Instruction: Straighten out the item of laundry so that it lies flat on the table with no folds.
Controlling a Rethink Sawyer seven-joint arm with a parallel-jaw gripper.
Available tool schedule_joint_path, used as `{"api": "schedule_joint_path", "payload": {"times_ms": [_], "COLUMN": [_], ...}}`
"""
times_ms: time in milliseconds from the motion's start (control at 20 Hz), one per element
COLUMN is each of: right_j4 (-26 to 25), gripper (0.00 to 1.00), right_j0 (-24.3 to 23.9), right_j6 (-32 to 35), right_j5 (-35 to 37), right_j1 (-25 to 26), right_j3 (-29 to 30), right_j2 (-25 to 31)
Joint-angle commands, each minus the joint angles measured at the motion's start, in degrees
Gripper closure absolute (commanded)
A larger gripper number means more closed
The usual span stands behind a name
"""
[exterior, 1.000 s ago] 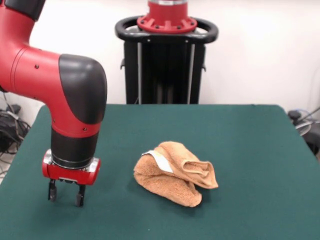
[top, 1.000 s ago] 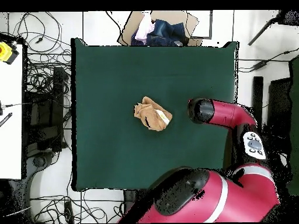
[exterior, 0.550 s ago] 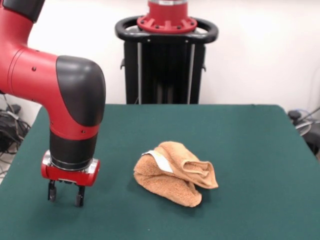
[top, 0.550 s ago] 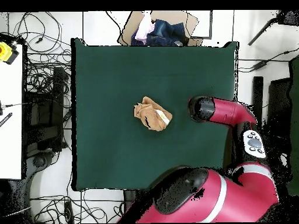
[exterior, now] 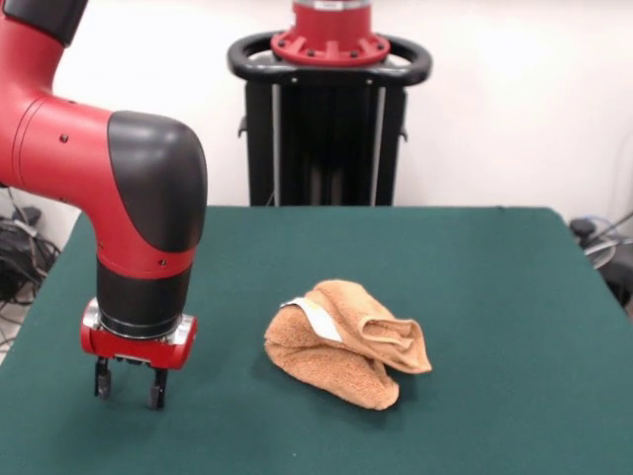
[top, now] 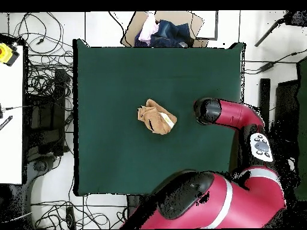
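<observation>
Item: orange-tan terry hand towel [exterior: 344, 341], bunched in a rumpled heap near the middle of the dark green felt tabletop [exterior: 495, 297], white care tag [exterior: 315, 319] showing on top. Your red-and-black arm's pincer [exterior: 130, 386] hangs low over the felt, well apart from the towel; its two fingers stand parted, gripping nothing. Progress, as you can judge it: none done. The towel's folds all remain; grasping and spreading are left.
</observation>
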Motion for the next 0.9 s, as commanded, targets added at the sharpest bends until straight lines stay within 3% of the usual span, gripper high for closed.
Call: {"api": "schedule_joint_path", "payload": {"times_ms": [50, 900], "right_j4": [0.48, 0.02], "gripper": [0.00, 0.00], "right_j0": [0.57, 0.37], "right_j6": [4.78, 5.02], "right_j5": [-1.14, -3.16], "right_j1": [6.11, 5.91], "right_j3": [-0.40, 0.36], "right_j2": [4.10, 4.22]}}
